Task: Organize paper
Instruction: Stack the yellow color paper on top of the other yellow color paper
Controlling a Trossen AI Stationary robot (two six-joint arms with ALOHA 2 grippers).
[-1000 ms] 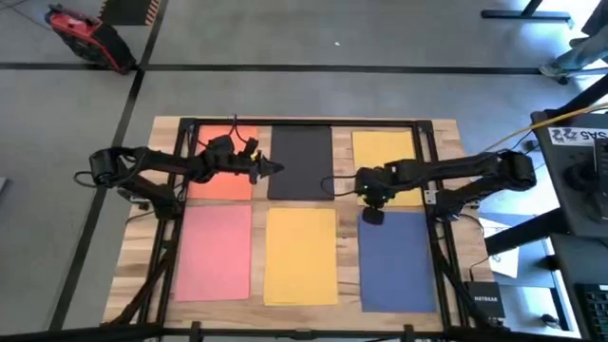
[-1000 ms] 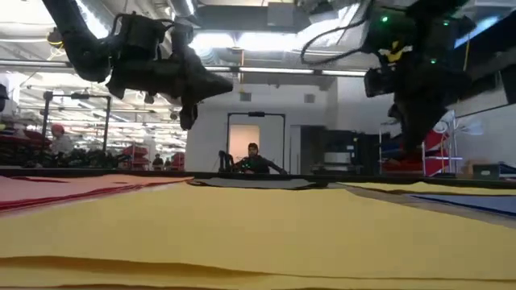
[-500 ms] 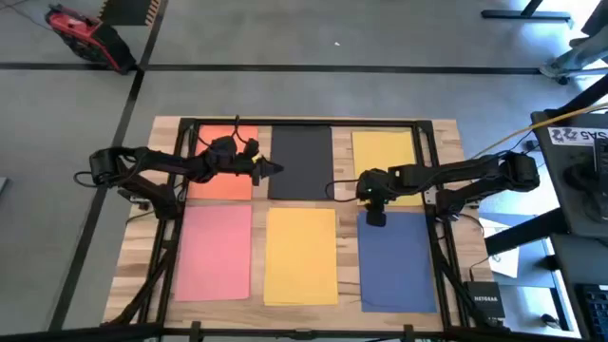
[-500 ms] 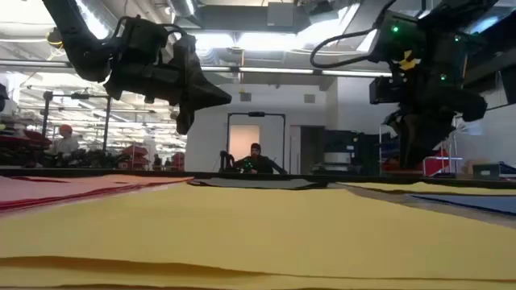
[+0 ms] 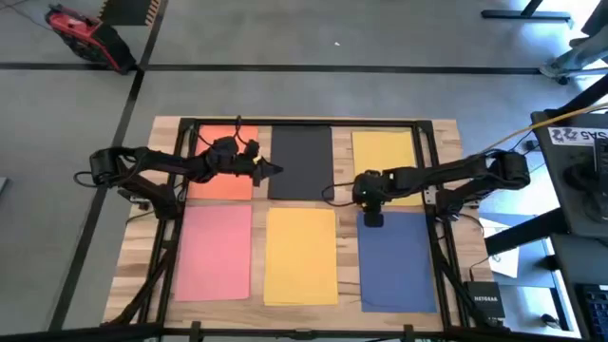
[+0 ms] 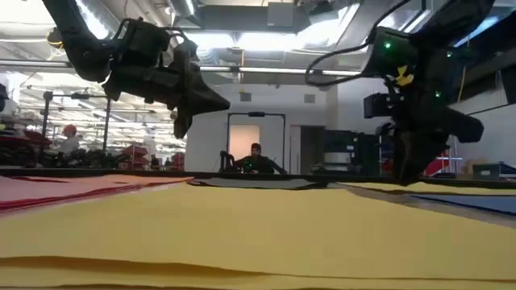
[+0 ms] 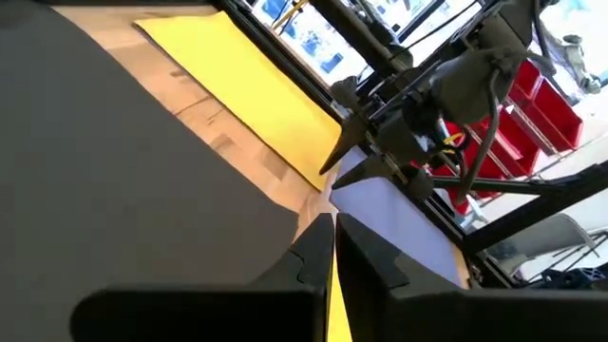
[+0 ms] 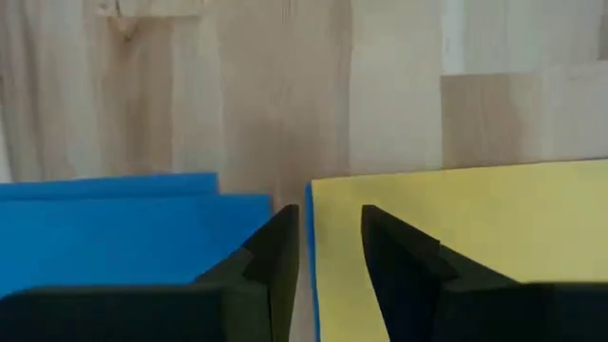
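Note:
Six sheets of paper lie flat on the wooden table in two rows: orange (image 5: 220,176), black (image 5: 300,160) and yellow (image 5: 385,152) in the far row, pink (image 5: 217,252), yellow (image 5: 301,255) and blue (image 5: 397,258) in the near row. My left gripper (image 5: 275,170) hovers shut, well above the black sheet (image 7: 142,171). My right gripper (image 5: 367,196) points straight down, slightly open, very low over the strip of bare wood between the blue sheet (image 8: 114,223) and the far yellow sheet (image 8: 475,218), at their left corners. My right gripper (image 8: 329,237) points down from above with its fingertips (image 6: 407,176) close to the tabletop beside the yellow sheet's corner edge (image 8: 312,204). I cannot tell whether they touch the paper or the wood.
A dark metal frame (image 5: 304,122) runs along the table's far edge and down both sides. Beyond the table's right edge stand a desk with equipment (image 5: 579,161) and a small black box (image 5: 483,304). A person (image 6: 254,159) sits far behind the table in the room.
My right gripper has gone steadily down toward the tabletop, at the corners of the far yellow and blue sheets. The sheets lie as before.

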